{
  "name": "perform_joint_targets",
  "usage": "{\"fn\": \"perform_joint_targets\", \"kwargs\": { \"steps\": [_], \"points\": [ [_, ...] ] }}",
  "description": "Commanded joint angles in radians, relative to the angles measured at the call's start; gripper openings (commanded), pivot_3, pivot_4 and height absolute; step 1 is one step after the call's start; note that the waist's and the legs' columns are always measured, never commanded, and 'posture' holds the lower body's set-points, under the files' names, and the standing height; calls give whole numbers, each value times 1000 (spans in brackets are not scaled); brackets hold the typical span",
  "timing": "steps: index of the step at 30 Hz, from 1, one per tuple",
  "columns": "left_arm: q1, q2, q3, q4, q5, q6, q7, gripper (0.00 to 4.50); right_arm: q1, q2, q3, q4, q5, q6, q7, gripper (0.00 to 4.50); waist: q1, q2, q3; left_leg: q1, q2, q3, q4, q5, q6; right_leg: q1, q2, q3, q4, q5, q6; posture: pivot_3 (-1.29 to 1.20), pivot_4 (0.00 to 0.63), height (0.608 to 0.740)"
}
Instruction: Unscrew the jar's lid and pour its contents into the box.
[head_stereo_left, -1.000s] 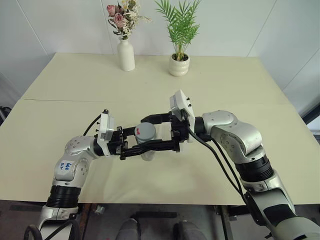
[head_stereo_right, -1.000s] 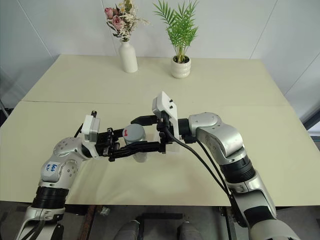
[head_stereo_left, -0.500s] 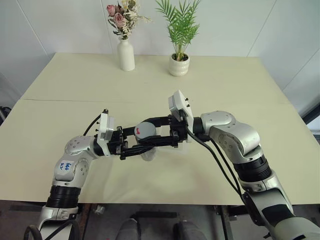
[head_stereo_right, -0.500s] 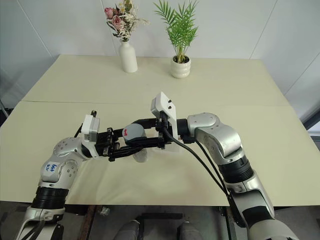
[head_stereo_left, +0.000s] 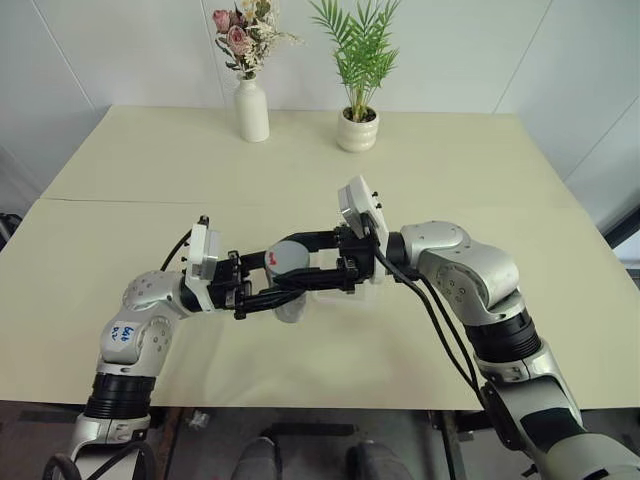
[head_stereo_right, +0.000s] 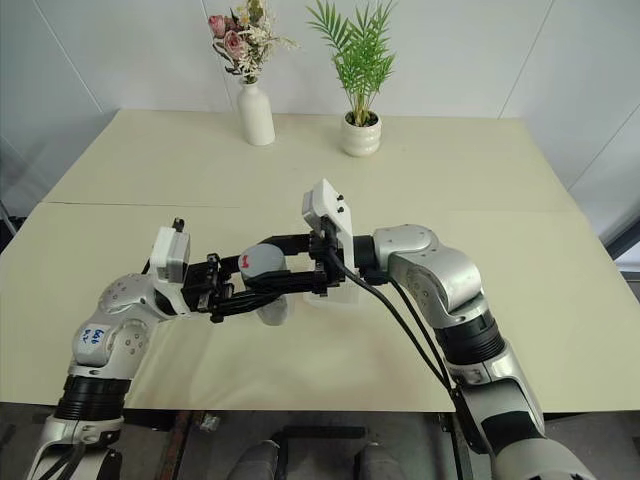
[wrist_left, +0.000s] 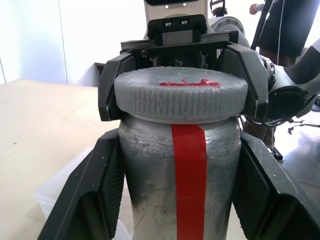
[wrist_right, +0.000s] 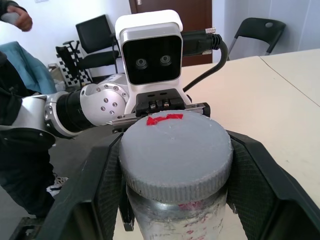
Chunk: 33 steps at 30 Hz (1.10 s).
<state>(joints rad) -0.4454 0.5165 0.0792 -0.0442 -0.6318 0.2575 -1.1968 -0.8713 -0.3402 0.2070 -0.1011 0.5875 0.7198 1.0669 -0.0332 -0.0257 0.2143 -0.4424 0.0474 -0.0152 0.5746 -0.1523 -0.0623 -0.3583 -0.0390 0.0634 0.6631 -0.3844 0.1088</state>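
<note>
The jar (wrist_left: 185, 185), a small cylinder with a red stripe, hangs above the table between my two arms. My left gripper (head_stereo_left: 285, 297) is shut on its body, one finger on each side. The grey ribbed lid (wrist_left: 181, 95), marked in red on top, sits on the jar. My right gripper (head_stereo_left: 297, 260) comes in from the opposite side and is shut on the lid's rim. The clear box (head_stereo_left: 345, 296) lies on the table just under the right gripper and shows again as the box (wrist_left: 55, 192). I cannot make out the contents through the jar wall.
A white vase of flowers (head_stereo_left: 252, 110) and a white plant pot (head_stereo_left: 357, 130) stand at the table's far edge. A seam crosses the cream table (head_stereo_left: 120, 240). Chairs (wrist_right: 95, 45) and a person's hand (wrist_right: 17, 17) show beyond the table.
My right gripper's fingers stood wide apart around the lid a second ago and have closed onto it. The jar now leans a little. The left gripper keeps its hold.
</note>
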Motion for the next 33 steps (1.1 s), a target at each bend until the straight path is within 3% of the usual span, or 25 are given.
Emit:
{"fn": "perform_joint_targets", "kwargs": {
  "steps": [1,15,22,33],
  "points": [
    [43,33,-23,-22,7,16,-44,2514,-58,1,-89,-24,67,-37,33,2588,-1,0,0,0,0,0,0,0,0,0,0,0,0,0,0,0,150,740],
    [61,28,-55,-15,6,4,-64,2514,-74,-55,-82,-14,61,-65,123,2588,0,0,0,0,0,0,0,0,0,0,0,0,-1,0,0,0,150,740],
    [53,8,-76,-14,9,-2,-58,2514,-76,-22,-54,-36,68,-59,132,2588,-1,0,0,0,0,0,0,0,0,0,0,0,0,0,0,0,150,740],
    [37,0,-103,-12,18,1,-84,2514,-71,-74,36,-27,14,-84,276,2588,-1,0,0,0,0,0,0,0,0,0,0,0,0,0,0,0,150,740]
  ]
}}
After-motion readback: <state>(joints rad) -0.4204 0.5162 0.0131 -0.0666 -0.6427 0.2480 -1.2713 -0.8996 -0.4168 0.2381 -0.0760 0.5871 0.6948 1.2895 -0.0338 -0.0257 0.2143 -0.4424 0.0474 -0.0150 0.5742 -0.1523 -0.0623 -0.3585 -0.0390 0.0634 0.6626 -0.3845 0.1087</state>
